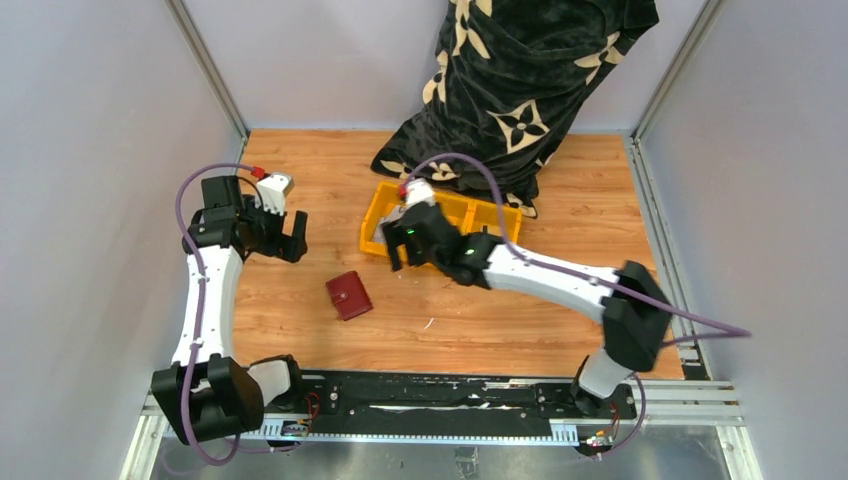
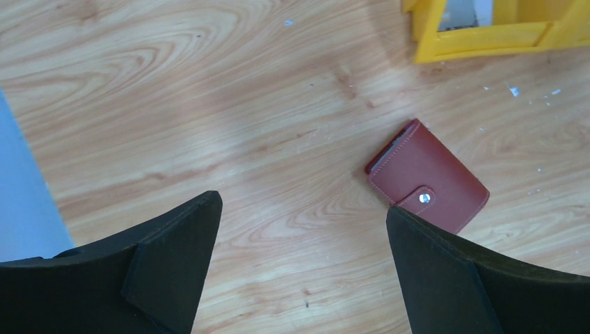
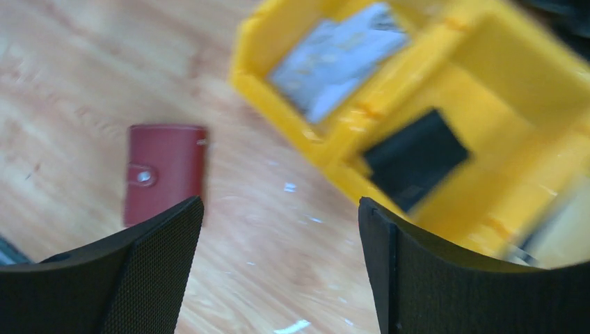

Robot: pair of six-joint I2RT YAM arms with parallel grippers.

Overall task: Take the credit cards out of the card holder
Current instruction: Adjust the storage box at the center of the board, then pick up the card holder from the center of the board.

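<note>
The card holder [image 1: 349, 295] lies closed on the wooden table [image 1: 300, 160], its snap tab fastened, between the two arms and apart from both grippers. The left gripper [image 1: 283, 235] hangs over bare wood to the left of it with its fingers spread wide and nothing between them; its wrist view shows the dark red wallet just past the right fingertip. The right gripper [image 1: 405, 255] hangs at the near left corner of the yellow bin [image 1: 372, 225], fingers also parted and empty. In the right wrist view, a blurred silvery-grey packet lies in the bin's end compartment, and a black object [image 3: 415, 158] sits in the next one
</note>
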